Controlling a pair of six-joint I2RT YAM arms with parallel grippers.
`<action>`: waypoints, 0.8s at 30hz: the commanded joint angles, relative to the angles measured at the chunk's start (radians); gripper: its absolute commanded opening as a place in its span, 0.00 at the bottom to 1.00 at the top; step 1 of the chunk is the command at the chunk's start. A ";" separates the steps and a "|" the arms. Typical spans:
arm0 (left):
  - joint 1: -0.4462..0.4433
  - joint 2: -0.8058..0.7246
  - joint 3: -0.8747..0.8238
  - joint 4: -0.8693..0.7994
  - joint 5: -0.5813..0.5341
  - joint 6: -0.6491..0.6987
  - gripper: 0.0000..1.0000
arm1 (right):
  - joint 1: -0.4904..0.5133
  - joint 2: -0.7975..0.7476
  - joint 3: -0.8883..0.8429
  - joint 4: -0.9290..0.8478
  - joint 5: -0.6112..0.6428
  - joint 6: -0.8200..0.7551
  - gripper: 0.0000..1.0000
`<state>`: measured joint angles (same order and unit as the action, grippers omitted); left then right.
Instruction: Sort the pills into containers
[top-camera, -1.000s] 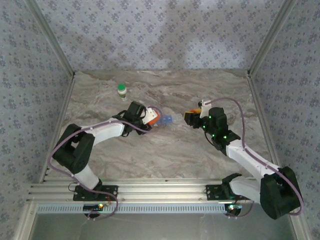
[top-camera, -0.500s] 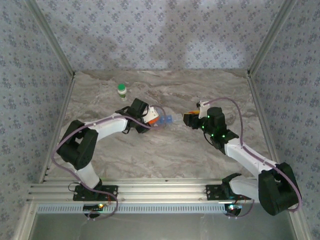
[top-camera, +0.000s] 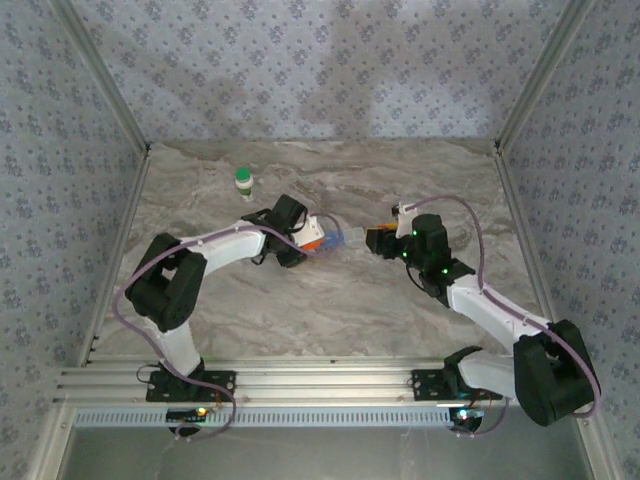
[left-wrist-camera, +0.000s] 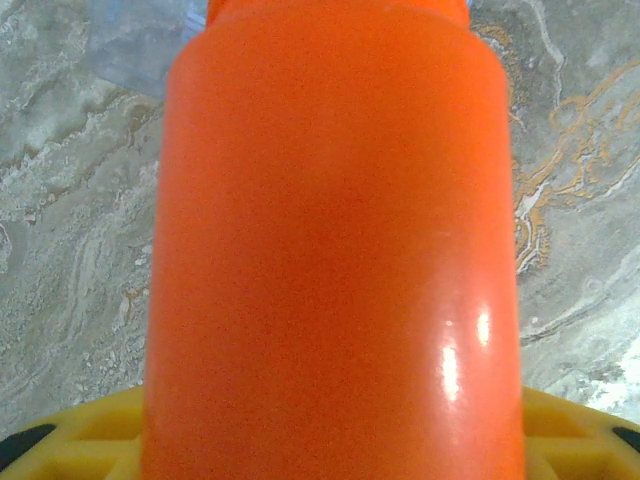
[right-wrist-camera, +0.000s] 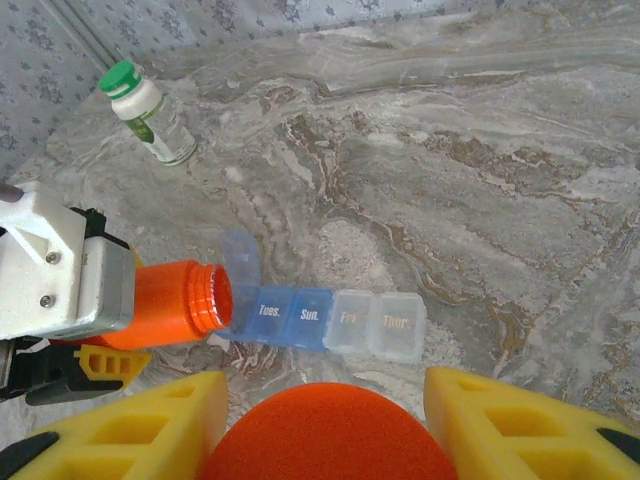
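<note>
Pill box lies flat on the marble table, mid-table between the two grippers and just ahead of the right one.
- Looks: a short row of small lidded cells in thin plastic, translucent blue on the left and clear on the right. Lids read Tues., Sun., Fri, Thur. The leftmost blue lid is flipped up, so that cell is open. No pills can be made out inside.
- Handling, by judgement: very light, stiff shell, slick plastic on slick stone. It will likely skate or spin from any sideways nudge. Lid hinges look thin, so the raised flap shouldn't be levered.
- Where to grip: pinch across the short width at the clear closed cells, well away from the open end. Otherwise just pin it down from above.

Left gripper is clamped around the orange bottle. The bottle lies nearly horizontal, uncapped, with its mouth right at the open cell; whether they touch can't be told.
Right gripper pinches an orange round piece between its yellow fingers, probably the bottle's cap.
White bottle with green cap stands well apart at the back left.
</note>
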<state>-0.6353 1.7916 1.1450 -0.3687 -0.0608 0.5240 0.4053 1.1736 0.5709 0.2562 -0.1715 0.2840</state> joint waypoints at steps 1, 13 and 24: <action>-0.002 0.018 0.049 -0.069 -0.023 0.032 0.00 | -0.003 0.016 0.025 0.003 -0.003 0.022 0.00; -0.005 0.080 0.147 -0.210 -0.038 0.099 0.00 | -0.002 0.047 0.033 0.005 -0.022 0.033 0.00; -0.007 0.118 0.245 -0.303 -0.106 0.180 0.00 | -0.001 0.055 0.039 0.002 -0.036 0.039 0.00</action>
<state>-0.6361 1.8908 1.3499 -0.6102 -0.1326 0.6598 0.4053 1.2205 0.5758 0.2562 -0.1947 0.3069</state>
